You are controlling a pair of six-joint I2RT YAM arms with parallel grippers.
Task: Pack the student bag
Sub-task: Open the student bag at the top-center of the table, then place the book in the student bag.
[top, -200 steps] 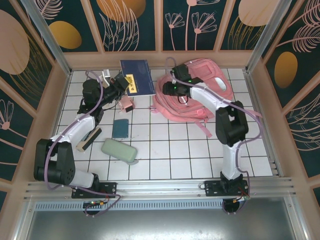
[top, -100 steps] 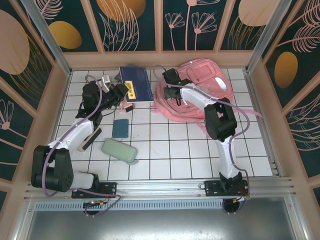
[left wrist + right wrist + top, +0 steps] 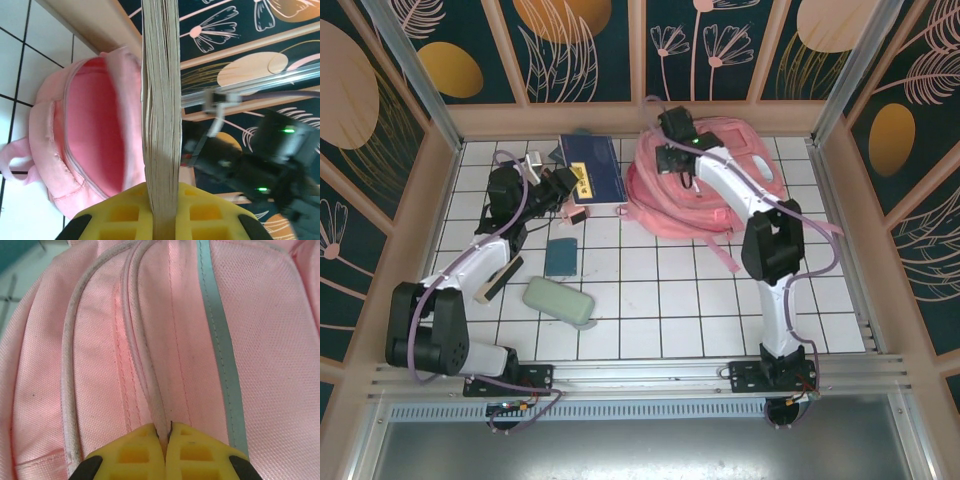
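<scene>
Lying nearest on the tiled table (image 3: 650, 290), left of centre, is a green pouch (image 3: 560, 300), with a small teal case (image 3: 560, 257) just beyond it. Farther back, the left gripper (image 3: 162, 220) pinches a blue book (image 3: 597, 168) by its page edges. At the far right sits the student bag (image 3: 730, 190), its main pocket gaping. The right gripper (image 3: 166, 440) is pressed together on the bag's white piping (image 3: 145, 355).

Bright even light, soft shadows — left wrist background blurred

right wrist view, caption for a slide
Right claw pinching a piped seam on the pink student bag
</scene>
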